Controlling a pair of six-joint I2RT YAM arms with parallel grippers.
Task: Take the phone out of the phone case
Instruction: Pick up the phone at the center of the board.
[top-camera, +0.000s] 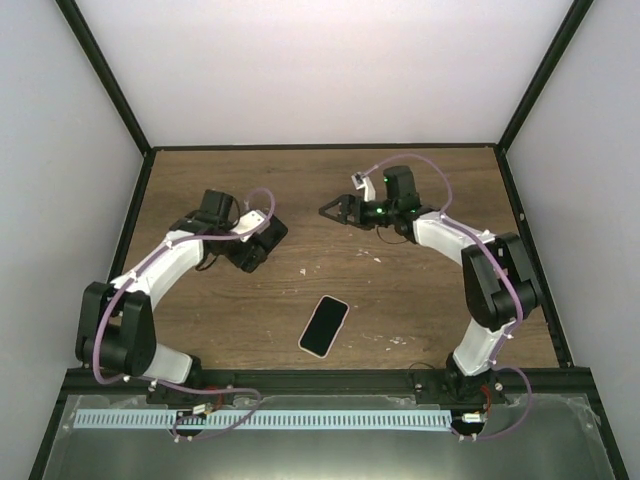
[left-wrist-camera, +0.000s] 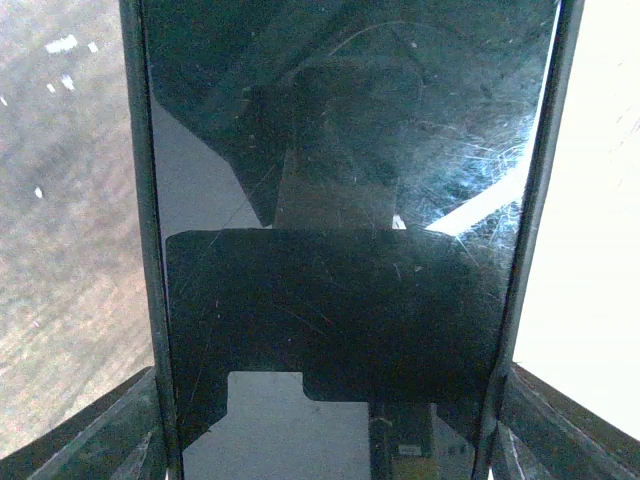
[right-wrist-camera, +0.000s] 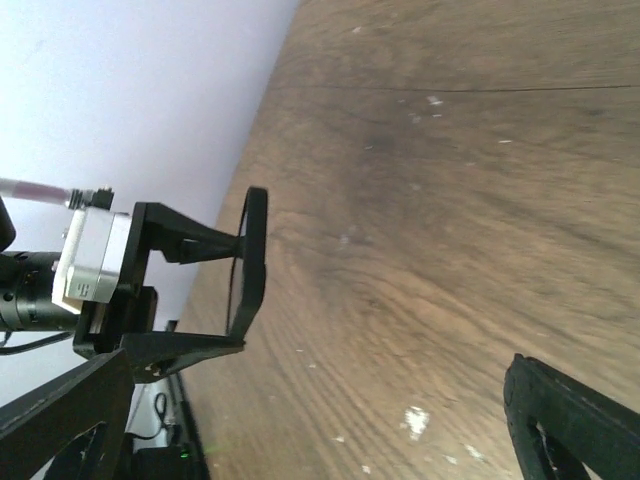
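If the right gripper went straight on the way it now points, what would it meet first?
Probably the left gripper and the dark flat object it holds; the right gripper points toward them, though depth is unclear.

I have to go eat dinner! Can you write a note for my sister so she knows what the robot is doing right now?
Left hand: shut on what looks like the phone, a dark shiny slab held up off the table.
Right hand: open, holding nothing, up over the far part of the table.
The case, with a pinkish rim, lies flat near the front, between the two arms.
Done: the phone seems to be out, though I cannot tell for sure that the case is empty.
Left: probably just setting the phone down.
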